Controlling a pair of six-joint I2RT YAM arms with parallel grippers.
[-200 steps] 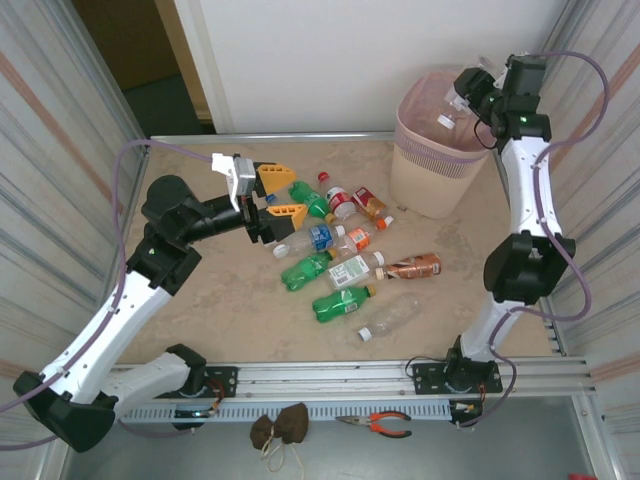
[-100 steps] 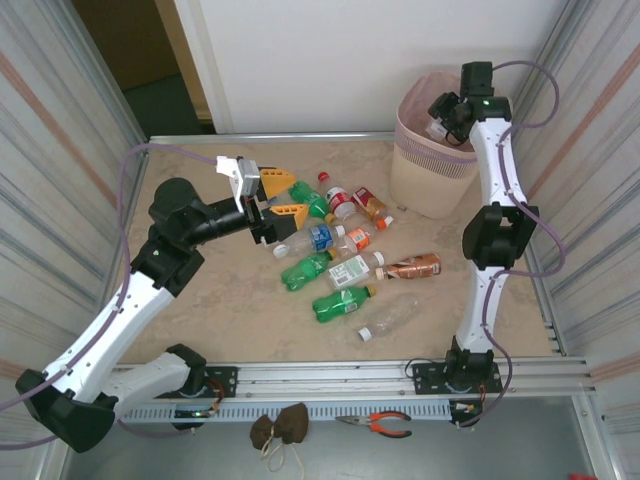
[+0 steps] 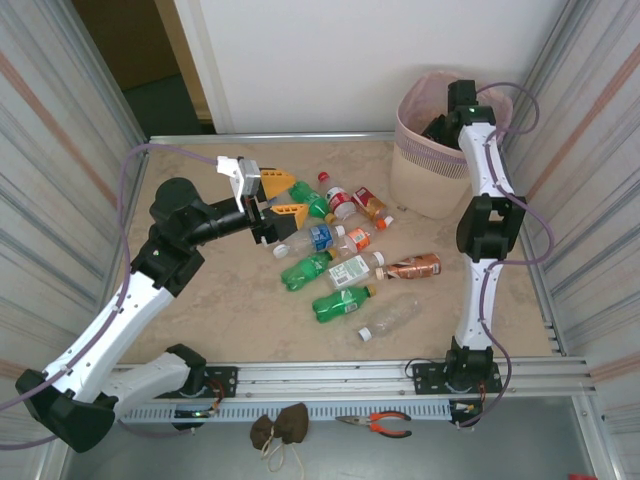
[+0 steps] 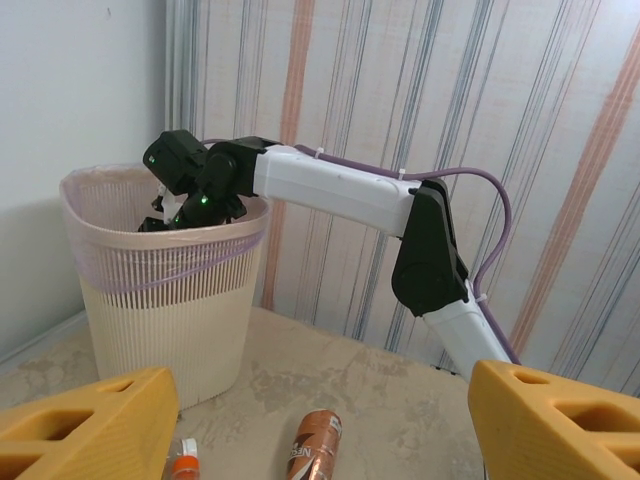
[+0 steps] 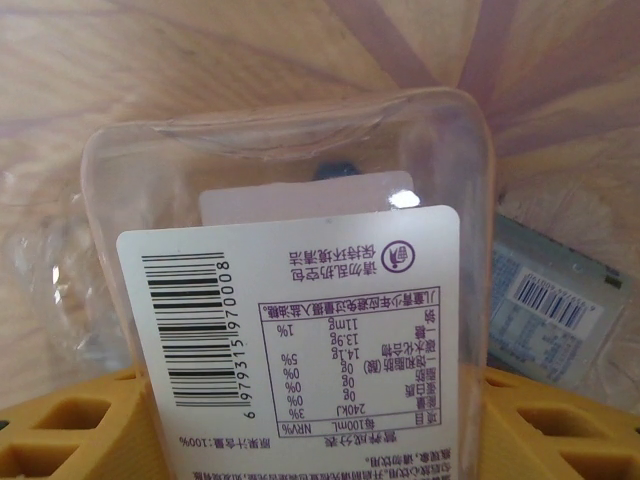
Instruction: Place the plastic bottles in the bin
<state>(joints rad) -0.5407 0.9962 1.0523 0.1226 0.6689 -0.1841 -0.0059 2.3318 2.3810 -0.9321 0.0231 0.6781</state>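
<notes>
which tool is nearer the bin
Right. The right tool is down in the bin, gripping a clear bottle; the left tool hovers by the loose bottles, well left of it.

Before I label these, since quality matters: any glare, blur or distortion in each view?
Right wrist: clear bottle label sharp, one small glare spot above it, liner behind soft. Left wrist: near orange fingers slightly soft, bin crisp. Top external: even light, faint shadows, side walls splay outward.

The left arm [image 3: 105,330] and the right arm [image 3: 483,165] had white links and black joints. A thin purple cable [image 3: 170,149] ran along each arm. The left gripper [image 3: 298,198] had orange fingers with hollow cells. A small green light [image 4: 203,200] shone on the right wrist.
</notes>
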